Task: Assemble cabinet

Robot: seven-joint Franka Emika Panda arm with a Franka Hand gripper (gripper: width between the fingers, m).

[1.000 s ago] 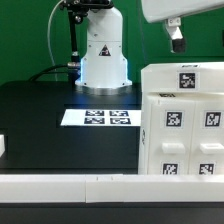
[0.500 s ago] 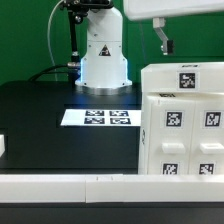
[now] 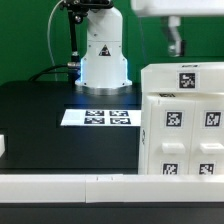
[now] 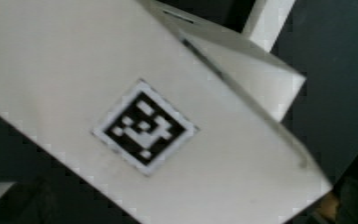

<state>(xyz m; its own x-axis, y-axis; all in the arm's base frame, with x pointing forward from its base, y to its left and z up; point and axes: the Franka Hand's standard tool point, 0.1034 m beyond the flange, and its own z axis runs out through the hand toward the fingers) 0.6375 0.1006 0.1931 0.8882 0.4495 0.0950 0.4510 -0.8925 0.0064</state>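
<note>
The cabinet is a chunky white box with several black-and-white tags. It stands on the black table at the exterior view's right. My gripper hangs above its back top edge, clear of it, with one dark finger showing below the white hand. Nothing is between the jaws, which stand open. In the wrist view a white cabinet panel with one tag fills most of the picture; my own fingertips show at the bottom corners.
The arm's white base stands at the back. The marker board lies flat before it. A long white rail edges the table's front. A small white part sits at the left edge.
The gripper swung toward the exterior view's left half a second ago and has come back right, near where it began. The cabinet has not moved.
</note>
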